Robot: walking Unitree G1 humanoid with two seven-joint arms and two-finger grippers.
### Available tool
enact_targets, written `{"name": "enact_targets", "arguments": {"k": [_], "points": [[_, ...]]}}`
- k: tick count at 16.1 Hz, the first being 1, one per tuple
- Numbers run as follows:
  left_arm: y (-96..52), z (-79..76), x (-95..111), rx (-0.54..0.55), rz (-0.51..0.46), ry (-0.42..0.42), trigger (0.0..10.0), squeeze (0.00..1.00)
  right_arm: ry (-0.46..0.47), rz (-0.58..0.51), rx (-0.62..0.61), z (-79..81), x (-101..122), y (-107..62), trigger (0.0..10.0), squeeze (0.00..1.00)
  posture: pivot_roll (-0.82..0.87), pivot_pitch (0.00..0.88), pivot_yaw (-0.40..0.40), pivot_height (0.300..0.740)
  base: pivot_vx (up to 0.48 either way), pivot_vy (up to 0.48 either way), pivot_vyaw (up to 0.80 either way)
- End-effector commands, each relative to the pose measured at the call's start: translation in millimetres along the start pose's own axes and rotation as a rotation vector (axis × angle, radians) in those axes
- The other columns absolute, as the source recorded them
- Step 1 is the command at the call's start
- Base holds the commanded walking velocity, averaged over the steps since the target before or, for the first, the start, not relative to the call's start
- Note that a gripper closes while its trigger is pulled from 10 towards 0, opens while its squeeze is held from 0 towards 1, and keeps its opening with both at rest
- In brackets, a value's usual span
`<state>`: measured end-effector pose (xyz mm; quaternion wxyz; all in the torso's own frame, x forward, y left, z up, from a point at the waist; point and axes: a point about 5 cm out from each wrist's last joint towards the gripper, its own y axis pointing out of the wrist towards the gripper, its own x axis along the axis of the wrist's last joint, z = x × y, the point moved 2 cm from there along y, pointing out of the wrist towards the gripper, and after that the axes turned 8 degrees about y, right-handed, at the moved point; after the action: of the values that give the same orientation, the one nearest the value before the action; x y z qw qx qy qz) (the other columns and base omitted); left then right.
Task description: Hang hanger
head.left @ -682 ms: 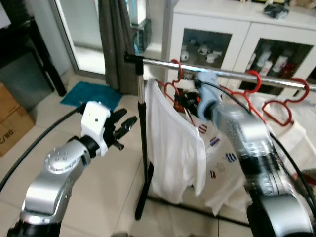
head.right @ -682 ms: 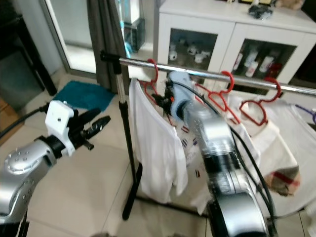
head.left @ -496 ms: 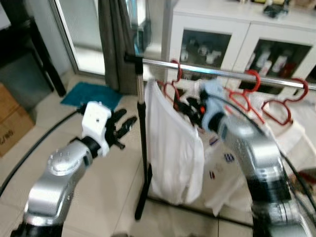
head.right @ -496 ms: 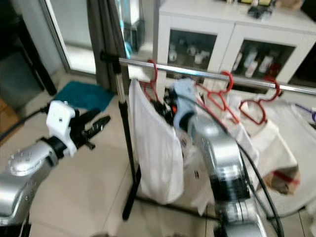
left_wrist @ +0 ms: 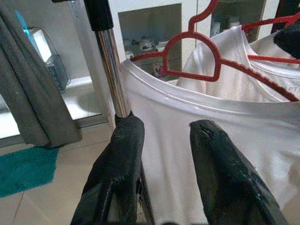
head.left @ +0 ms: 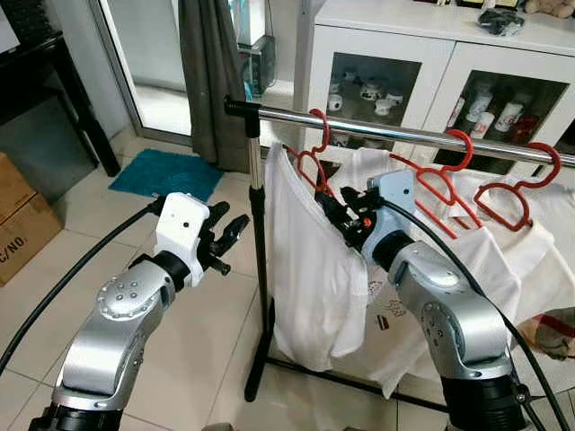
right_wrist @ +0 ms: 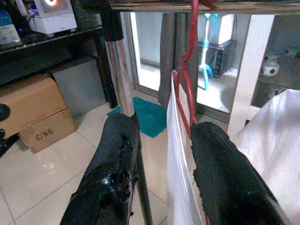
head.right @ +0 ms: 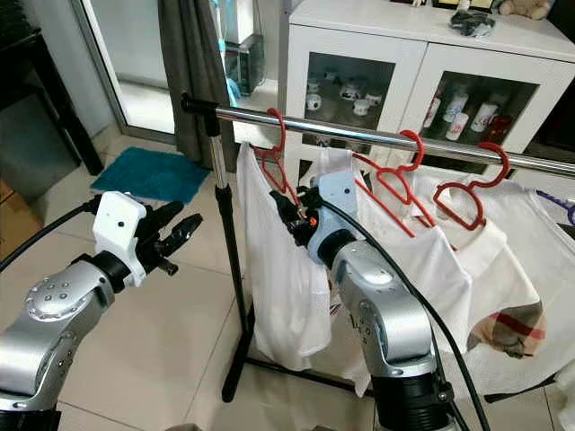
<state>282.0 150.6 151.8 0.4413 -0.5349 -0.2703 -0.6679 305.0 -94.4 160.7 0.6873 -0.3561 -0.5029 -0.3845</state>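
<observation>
A red hanger (head.left: 312, 164) carrying a white T-shirt (head.left: 310, 269) hangs by its hook on the chrome rail (head.left: 404, 133), close to the rail's left end. My right gripper (head.left: 334, 208) is open just below the hanger's neck. In the right wrist view its two black fingers (right_wrist: 117, 159) stand apart, with the red hanger (right_wrist: 186, 70) and the shirt's edge between them, untouched. My left gripper (head.left: 229, 232) is open and holds nothing. It hovers left of the rack's upright post (left_wrist: 110, 61), pointing at the shirt.
Two more red hangers (head.left: 445, 175) with shirts hang further right on the rail. A white glass-door cabinet (head.left: 404, 54) stands behind the rack. A grey curtain (head.left: 208, 72), a teal mat (head.left: 166, 172) and a cardboard box (head.left: 22, 220) are on the left. A black cable (head.left: 72, 269) runs through the air to my left gripper.
My right arm has shifted a little, its gripper now beside the shirt's collar. The hanger stays on the rail. The left arm has hardly moved.
</observation>
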Motion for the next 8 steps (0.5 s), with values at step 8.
{"name": "enact_targets", "arguments": {"k": [8], "points": [[3.4,0.5,0.0,-0.001,0.003,0.034,10.0,0.00,0.021,-0.021,-0.088,-9.0,4.1,-2.1,10.0,0.00,0.03,0.000,-0.006,0.740,0.000,-0.184,0.25]]}}
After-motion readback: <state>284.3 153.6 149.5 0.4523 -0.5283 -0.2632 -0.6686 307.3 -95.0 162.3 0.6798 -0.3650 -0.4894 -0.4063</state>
